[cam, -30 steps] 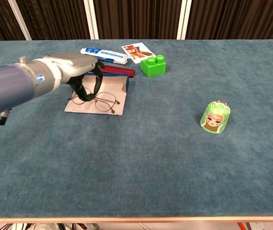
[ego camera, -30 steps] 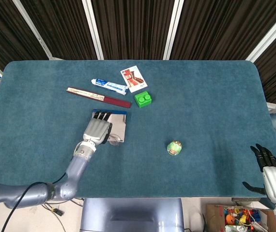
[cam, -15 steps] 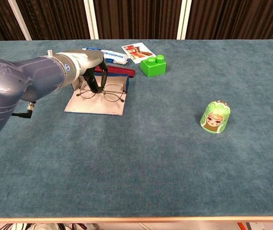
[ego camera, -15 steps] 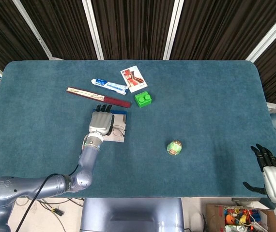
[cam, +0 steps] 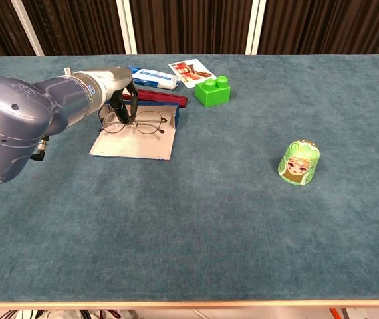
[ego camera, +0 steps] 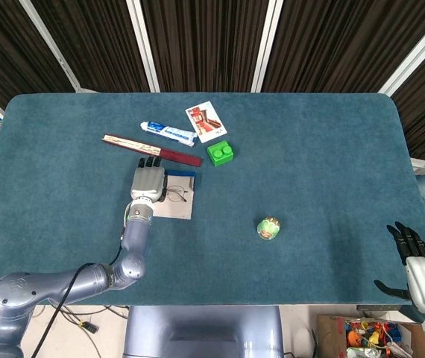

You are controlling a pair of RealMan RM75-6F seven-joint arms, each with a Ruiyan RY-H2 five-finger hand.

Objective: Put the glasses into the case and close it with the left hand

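Right now, nearest to me, my right hand [ego camera: 419, 270] is hanging idle off the near right corner of the desk [ego camera: 324, 160], its fingers spread and holding nothing. Further in, a small green doll [cam: 299, 161] is standing alone on the blue cloth, well apart from my work.

On the left, my left hand [cam: 118, 98] is reaching over the case [cam: 133, 141], which is lying open with its pale inner panel facing up and its blue far wall standing. The glasses [cam: 135, 123] are sitting toward the far part of that panel, lenses side by side, and my dark fingers [cam: 122, 109] are closing on the middle of the frame, so I am holding them there.

Beyond the case, a dark red flat bar [ego camera: 151, 150] is lying just behind it, then a toothpaste tube [ego camera: 168, 133], a picture card [ego camera: 206, 121] and a green brick [ego camera: 220, 153].

The risks, as I judge them: the thin wire frame could catch on my fingers as I let go and drag back out, or sit crooked with a temple over the edge, so that the lid jams on closing. Pushing the flap with the same hand could also slide the light case into the bar.
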